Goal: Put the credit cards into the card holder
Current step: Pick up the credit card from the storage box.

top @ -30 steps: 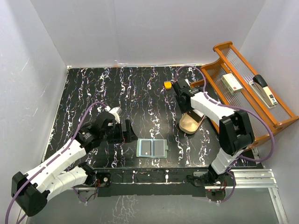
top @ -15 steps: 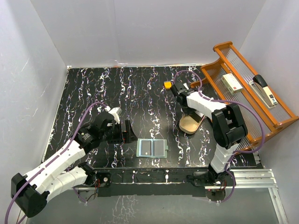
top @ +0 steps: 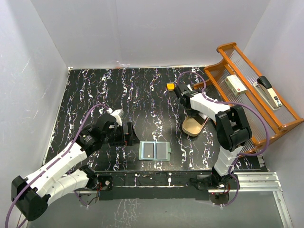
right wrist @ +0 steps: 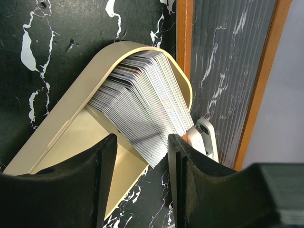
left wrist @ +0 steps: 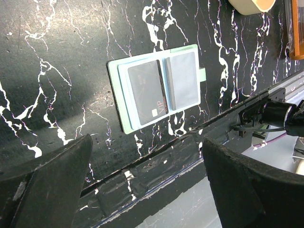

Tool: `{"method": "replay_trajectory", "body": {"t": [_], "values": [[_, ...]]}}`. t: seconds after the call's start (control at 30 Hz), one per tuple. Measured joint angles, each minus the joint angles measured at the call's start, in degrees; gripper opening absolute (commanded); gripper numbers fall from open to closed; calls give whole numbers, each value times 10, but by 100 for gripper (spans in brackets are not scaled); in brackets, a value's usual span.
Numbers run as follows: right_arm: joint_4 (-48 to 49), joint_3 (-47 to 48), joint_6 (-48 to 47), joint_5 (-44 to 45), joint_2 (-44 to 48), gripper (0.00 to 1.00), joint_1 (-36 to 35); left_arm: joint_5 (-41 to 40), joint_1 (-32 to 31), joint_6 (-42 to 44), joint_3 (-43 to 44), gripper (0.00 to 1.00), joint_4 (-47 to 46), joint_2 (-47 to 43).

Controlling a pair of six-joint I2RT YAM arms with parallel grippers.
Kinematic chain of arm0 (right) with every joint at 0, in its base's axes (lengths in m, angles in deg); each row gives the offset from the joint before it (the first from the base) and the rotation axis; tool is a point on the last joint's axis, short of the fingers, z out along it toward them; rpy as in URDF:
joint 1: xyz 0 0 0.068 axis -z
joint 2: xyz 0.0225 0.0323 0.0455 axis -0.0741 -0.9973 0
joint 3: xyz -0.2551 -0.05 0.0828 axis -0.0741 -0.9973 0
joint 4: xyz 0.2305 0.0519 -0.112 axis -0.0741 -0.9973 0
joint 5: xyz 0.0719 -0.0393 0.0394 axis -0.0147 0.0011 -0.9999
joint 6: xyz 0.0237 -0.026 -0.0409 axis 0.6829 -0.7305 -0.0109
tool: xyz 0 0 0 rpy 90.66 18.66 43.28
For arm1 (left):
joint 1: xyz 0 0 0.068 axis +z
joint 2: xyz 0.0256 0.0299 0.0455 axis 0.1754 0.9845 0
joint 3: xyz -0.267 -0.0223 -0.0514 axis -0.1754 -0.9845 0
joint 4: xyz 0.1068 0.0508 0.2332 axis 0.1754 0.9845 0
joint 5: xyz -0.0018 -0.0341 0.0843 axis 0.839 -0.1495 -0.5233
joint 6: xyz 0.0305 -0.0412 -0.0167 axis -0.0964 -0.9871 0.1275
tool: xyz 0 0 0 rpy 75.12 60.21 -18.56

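Note:
The card holder (top: 155, 150) lies open near the table's front edge, pale green; in the left wrist view (left wrist: 156, 88) a dark card (left wrist: 147, 92) sits in its left pocket. The other credit cards (right wrist: 142, 109) stand as a fanned stack in a tan oval dish (right wrist: 71, 118), which also shows in the top view (top: 194, 125). My right gripper (right wrist: 140, 190) is open and empty, its fingers either side of the stack's near edge, above it; in the top view (top: 190, 112) it hovers over the dish. My left gripper (left wrist: 147, 190) is open and empty, left of the holder (top: 128, 134).
A small orange block (top: 170, 86) lies beyond the right gripper. A wooden rack (top: 223, 49) at the right holds a stapler (top: 268, 92) and a white box (top: 236, 84). Its orange rail (right wrist: 184, 38) runs right beside the dish. White walls enclose the table.
The right arm's elbow swung left and its wrist turned over the dish during the first half second, then held still. The left arm and the card holder have not moved.

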Motion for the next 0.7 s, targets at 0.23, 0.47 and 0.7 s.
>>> {"method": "replay_trajectory", "body": {"t": [0.23, 0.47, 0.7], "values": [[2, -2, -4, -2, 0, 41, 1, 0, 0, 0, 0, 99, 0, 0], [0, -2, -12, -11, 1, 25, 3, -1, 0, 0, 0, 99, 0, 2], [-6, -2, -18, -21, 25, 12, 4, -7, 0, -3, 0, 99, 0, 2]]}}
